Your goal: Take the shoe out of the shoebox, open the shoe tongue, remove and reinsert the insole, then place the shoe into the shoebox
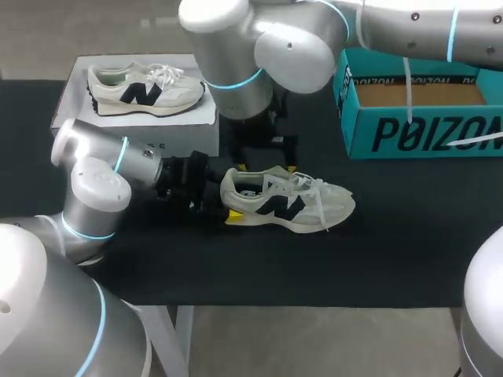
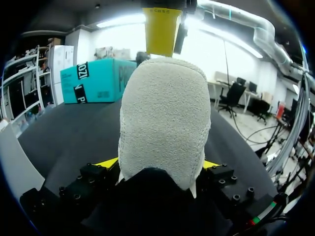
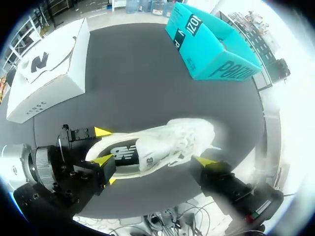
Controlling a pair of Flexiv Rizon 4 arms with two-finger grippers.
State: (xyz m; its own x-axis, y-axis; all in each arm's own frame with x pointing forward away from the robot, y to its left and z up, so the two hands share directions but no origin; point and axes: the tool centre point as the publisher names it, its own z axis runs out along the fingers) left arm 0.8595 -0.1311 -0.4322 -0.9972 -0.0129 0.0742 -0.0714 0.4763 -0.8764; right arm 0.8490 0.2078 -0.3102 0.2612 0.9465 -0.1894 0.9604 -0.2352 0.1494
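At the middle of the black mat (image 1: 369, 259) the shoe (image 1: 287, 203) stands on its sole, a pale sneaker with a dark logo, its heel pointing toward the robot's left and its toe toward the right, the laces loose over the forefoot. It is out of the shoebox (image 1: 416, 129), which stands open and well apart at the far right of the table, a teal carton with a brown floor showing inside. The left gripper (image 1: 230, 198) comes in low from the left and is closed on the heel: in both wrist views its two yellow tips press against the heel's opposite sides, with the fuzzy heel cup between them. The right gripper (image 1: 266, 168) hangs from an arm that reaches across from the right and sits just above the far side of the shoe, near the collar; its fingers stand wide apart and grip nothing, one yellow tip beside the laced forefoot. At the far left corner sits a white box (image 1: 189, 129), with a second sneaker (image 1: 145, 88) of the same kind resting on top of it.
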